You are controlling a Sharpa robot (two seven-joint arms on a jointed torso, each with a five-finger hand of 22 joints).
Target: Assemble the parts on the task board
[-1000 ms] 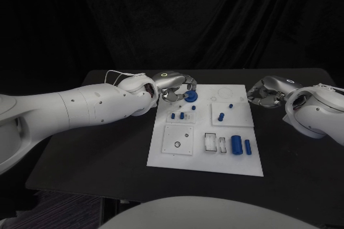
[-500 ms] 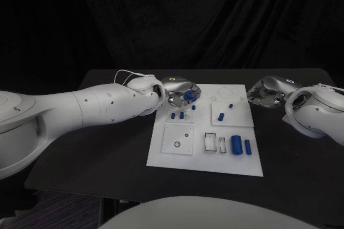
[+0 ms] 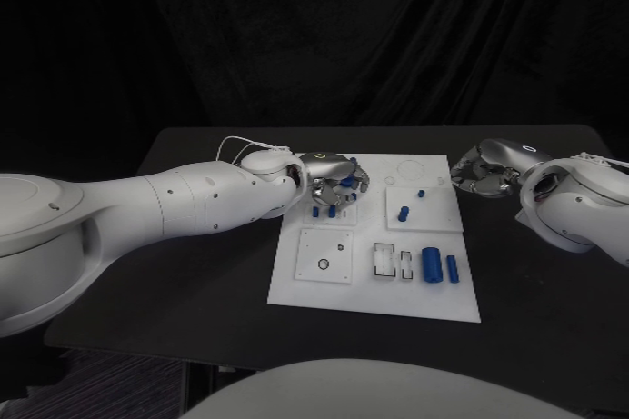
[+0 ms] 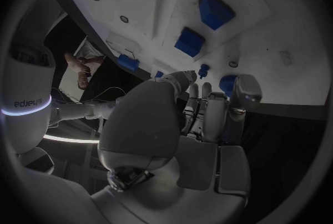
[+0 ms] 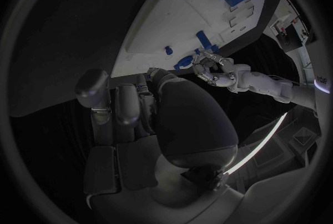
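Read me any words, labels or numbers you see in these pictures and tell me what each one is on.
"sharpa", seen upside down, on the white arm casing above a glowing ring, in the left wrist view.
The white task board bears no writing that can be read.
A mark at the right wrist view's rim is too cut off to read.

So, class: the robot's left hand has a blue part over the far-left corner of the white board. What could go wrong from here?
1. The left hand holds the blue part only at its fingers, so it could slip and drop.
2. Small blue pegs stand right beneath that hand; lowering it could knock them.
3. The right hand sits close to the white board, and a nudge there might shift it.
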